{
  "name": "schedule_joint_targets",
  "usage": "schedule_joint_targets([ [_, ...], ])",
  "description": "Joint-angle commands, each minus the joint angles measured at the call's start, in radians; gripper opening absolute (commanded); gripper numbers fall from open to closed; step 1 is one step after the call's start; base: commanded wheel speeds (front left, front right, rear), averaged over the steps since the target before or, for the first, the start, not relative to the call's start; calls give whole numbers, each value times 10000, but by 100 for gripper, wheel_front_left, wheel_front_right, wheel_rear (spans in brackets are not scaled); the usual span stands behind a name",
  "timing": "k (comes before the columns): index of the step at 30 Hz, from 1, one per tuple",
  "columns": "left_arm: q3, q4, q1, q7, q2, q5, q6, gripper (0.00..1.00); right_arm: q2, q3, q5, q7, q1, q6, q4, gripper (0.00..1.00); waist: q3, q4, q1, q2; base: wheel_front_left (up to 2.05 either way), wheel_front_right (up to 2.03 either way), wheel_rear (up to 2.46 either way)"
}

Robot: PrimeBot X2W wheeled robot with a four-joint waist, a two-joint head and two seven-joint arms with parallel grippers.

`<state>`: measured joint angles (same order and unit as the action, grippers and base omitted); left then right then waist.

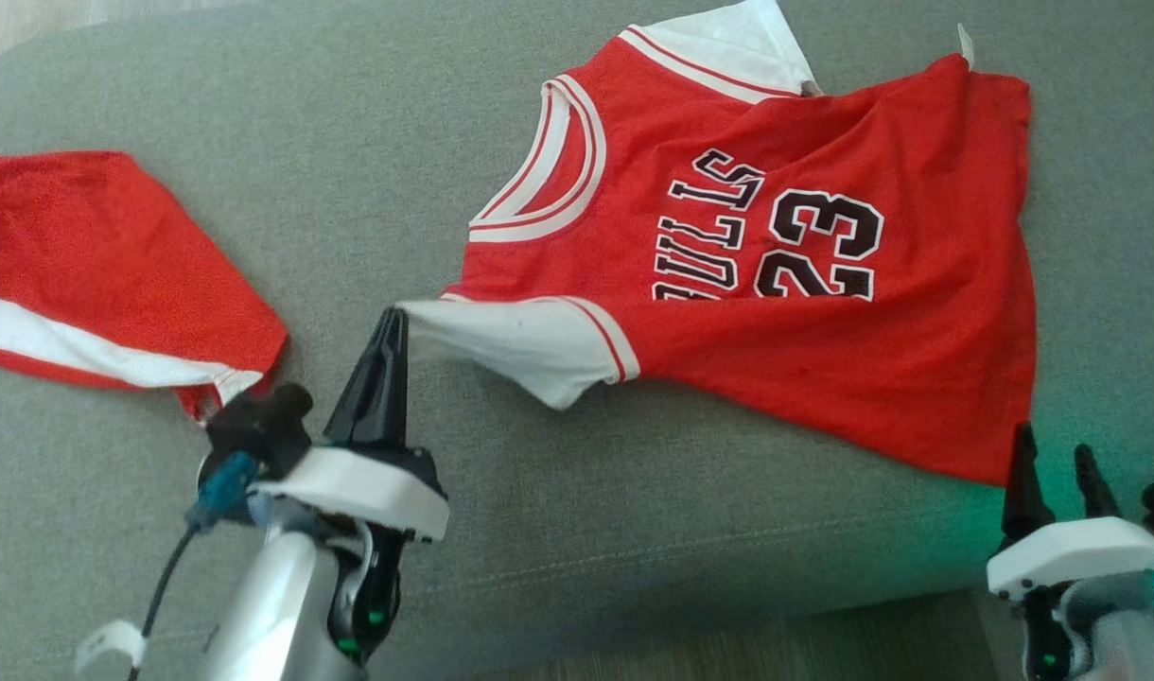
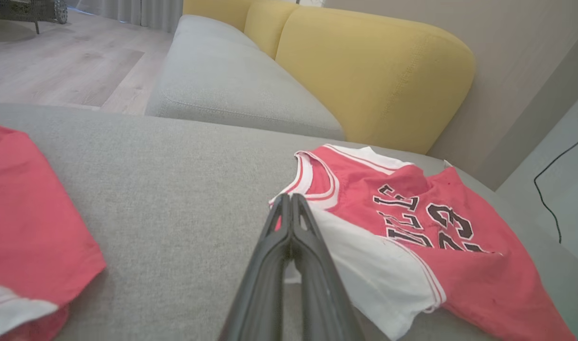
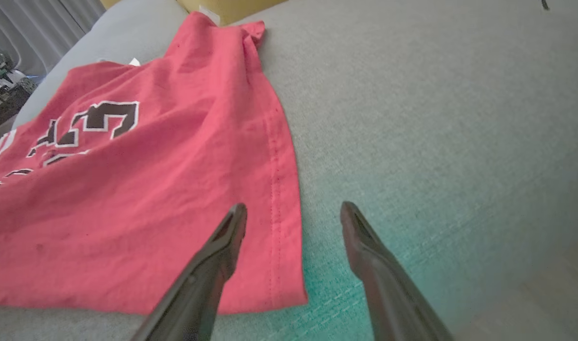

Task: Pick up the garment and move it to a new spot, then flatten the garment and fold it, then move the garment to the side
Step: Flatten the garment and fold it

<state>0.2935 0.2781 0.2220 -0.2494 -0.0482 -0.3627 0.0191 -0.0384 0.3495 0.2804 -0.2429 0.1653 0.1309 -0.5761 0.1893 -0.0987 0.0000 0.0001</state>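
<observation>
Head view, red jersey [image 1: 823, 331] lettered "ULLS 23", left gripper [image 1: 395, 317] pinching its sleeve [image 1: 511, 345], right gripper [image 1: 1053, 442] spread, empty.

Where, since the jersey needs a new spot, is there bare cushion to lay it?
Bare cushion lies between the other red garment and the jersey, and right of the jersey by the open right gripper. Crowded: the left gripper pinching the white sleeve.
</observation>
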Motion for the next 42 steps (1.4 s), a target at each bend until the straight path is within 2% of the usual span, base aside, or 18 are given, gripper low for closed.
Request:
schedule_joint_targets([
  [1, -409, -365, -19, -121, -49, 97, 62, 0, -118, -203, 98, -142, 333, -2, 11, 100, -3, 2, 0, -1, 0, 0, 0],
  [8, -362, -523, -255, -123, -25, 215, 201, 0, -118, -278, 197, -183, 703, -2, -1474, 100, 49, 50, 0, -1, 0, 0, 0],
  [16, -262, -608, -204, -123, -22, 244, 142, 0, -118, -389, 126, -187, 1030, -2, -2168, 100, 169, 119, 0, -1, 0, 0, 0],
  [20, -199, -667, -156, -123, -21, 190, 113, 0, -118, -857, 452, -188, 1187, -2, -2847, 99, 186, 185, 0, -1, 0, 0, 0],
  [21, -184, -676, -153, -123, -21, 177, 105, 0, -118, -1052, 706, -188, 1262, -2, -3108, 46, 178, 200, 0, -1, 0, 0, 0],
  [22, -176, -683, -154, -123, -21, 168, 91, 0, -118, -1251, 884, -188, 1337, -2, -3298, 0, 166, 205, 0, -1, 0, 0, 0],
  [25, -217, -729, -168, -123, -21, 162, 47, 0, -118, -1574, 1052, -188, 1512, -2, -3427, 0, 95, 202, 0, -1, 0, 0, 0],
  [28, -383, -937, -206, -123, -21, 55, 31, 0, -118, -1615, 511, -188, 1605, -2, -2813, 0, -37, 167, 0, -1, 0, 0, 0],
  [30, -634, -1250, -190, -124, -21, 42, -47, 0, -149, -1442, -445, -188, 1668, -2, -2025, 0, -150, 127, 0, -1, 0, 0, 0],
  [34, -979, -1840, -50, -124, -21, -303, 113, 0, -202, -1830, -980, 541, 2060, -2, -30, 0, -496, 100, 0, -1, 0, 0, 0],
  [36, -1100, -2084, 134, -124, -21, -294, 275, 0, -477, -2218, -1013, 1208, 2271, -2, 1199, 0, -715, 86, 0, -1, 0, 0, 0],
  [37, -1100, -2084, 134, -124, -21, -294, 275, 0, -477, -2218, -1013, 1208, 2271, -2, 1199, 0, -715, 86, 0, -1, 0, 0, 0],
  [39, -1206, -2330, 390, -124, -21, -370, 421, 0, -767, -2474, -656, 1937, 2544, -2, 2413, 0, -950, 86, 0, -1, 0, 0, 0],
  [41, -1300, -2546, 723, -98, -21, -1049, 469, 0, -1243, -2627, -438, 2599, 2864, -2, 3435, 0, -1204, 115, 0, -1, 0, 0, 0],
  [42, -1289, -2697, 986, -7, -85, -1024, 487, 0, -1464, -2704, -331, 2896, 3043, -2, 3834, 0, -1342, 134, 0, -1, 0, 0, 0],
])
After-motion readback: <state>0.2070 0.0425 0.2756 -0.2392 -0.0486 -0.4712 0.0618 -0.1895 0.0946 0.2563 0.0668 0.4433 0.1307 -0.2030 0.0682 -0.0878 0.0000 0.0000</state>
